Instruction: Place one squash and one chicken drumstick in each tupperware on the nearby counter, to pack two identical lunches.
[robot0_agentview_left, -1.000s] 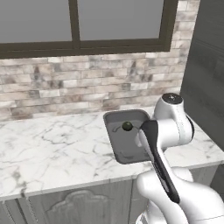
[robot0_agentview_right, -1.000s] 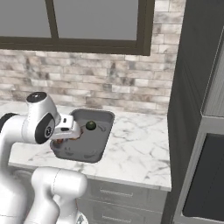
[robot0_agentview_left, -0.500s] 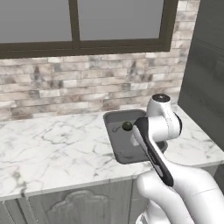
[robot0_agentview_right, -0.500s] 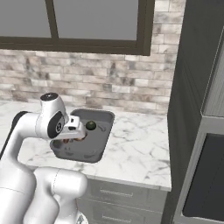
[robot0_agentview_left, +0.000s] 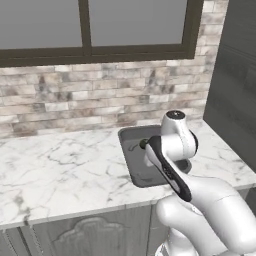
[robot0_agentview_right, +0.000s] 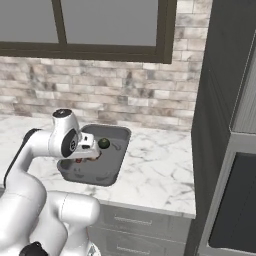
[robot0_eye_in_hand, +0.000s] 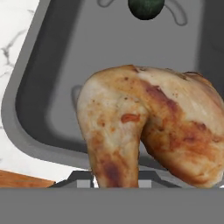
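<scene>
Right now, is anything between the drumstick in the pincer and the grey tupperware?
Nothing visible. The chicken drumstick, held in the pincer, hangs over the dark grey tupperware. Its floor below looks bare; the round dark green squash sits apart, toward the far end.

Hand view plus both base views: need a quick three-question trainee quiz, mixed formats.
1. True or false: the hand is shut on a chicken drumstick.
2. Which thing lies inside the grey container?
A. a round dark green squash
B. a loaf of bread
C. a mug
3. Fill in: the container sits on a white ____ counter.

Key: 1 true; 2 A; 3 marble.
</scene>
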